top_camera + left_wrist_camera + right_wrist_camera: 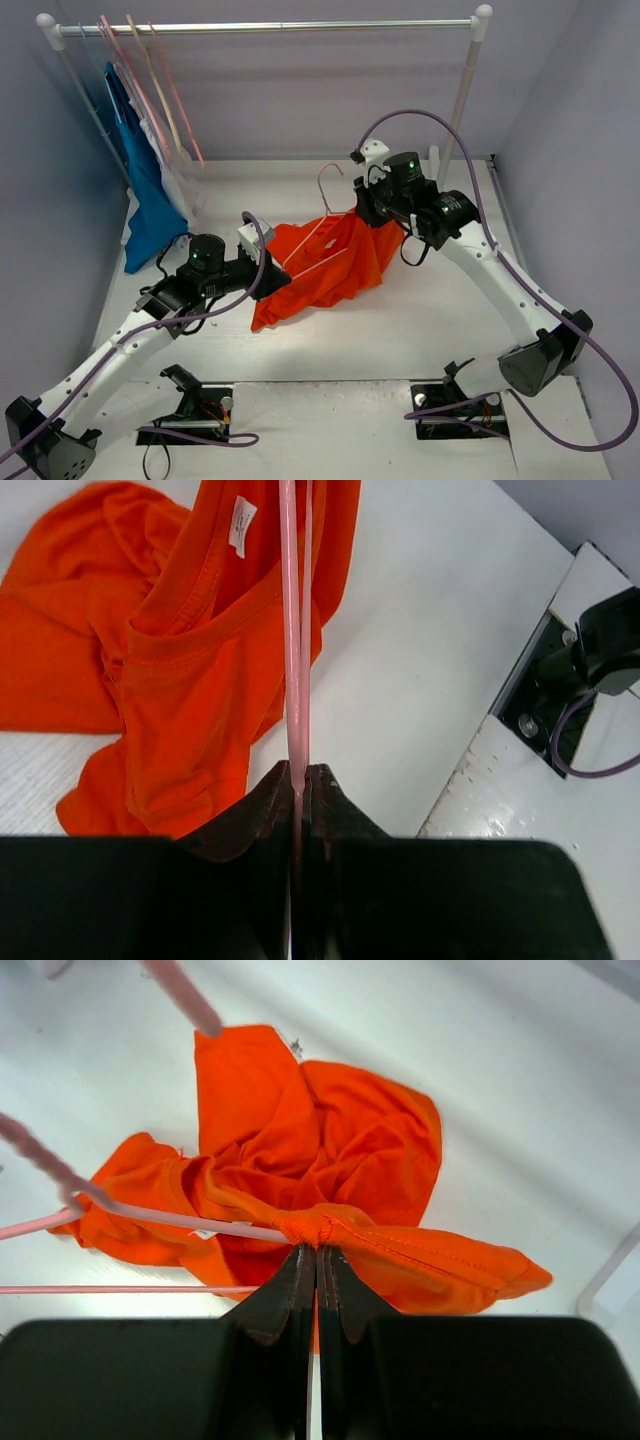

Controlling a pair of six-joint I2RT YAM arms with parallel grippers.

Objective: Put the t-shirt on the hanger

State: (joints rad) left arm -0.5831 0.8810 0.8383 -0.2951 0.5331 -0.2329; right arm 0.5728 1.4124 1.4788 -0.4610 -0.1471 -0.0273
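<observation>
At the far left, well away from both pincers, a blue garment (150,205) and a white garment (176,172) hang from a white metal clothes rail (270,27). Spare hangers (150,95) hang there too.

The left pincer (275,277) is clamped shut on one corner of the thin pale-pink wire hanger (310,240). In its wrist view the two wires (292,630) meet between the black fingertips (272,792) and run straight away from them. They pass over the neck opening of the bright orange short-sleeved cloth t-shirt (180,680), whose small white label (241,525) shows beyond the fingertips.

The hanger spans the gap between the two pincers, lifted off the white table (430,320). Its curved hook stands just left of the right pincer (365,212).

The t-shirt (335,265) hangs crumpled from the right pincer and trails down onto the table toward the left pincer, mostly under the hanger's frame.

The right pincer (317,1255) is closed on a bunched fold of the orange cloth (330,1150). A pink wire (180,1222) reaches that fold at the fingertips. Whether the wire is pinched too cannot be told.
</observation>
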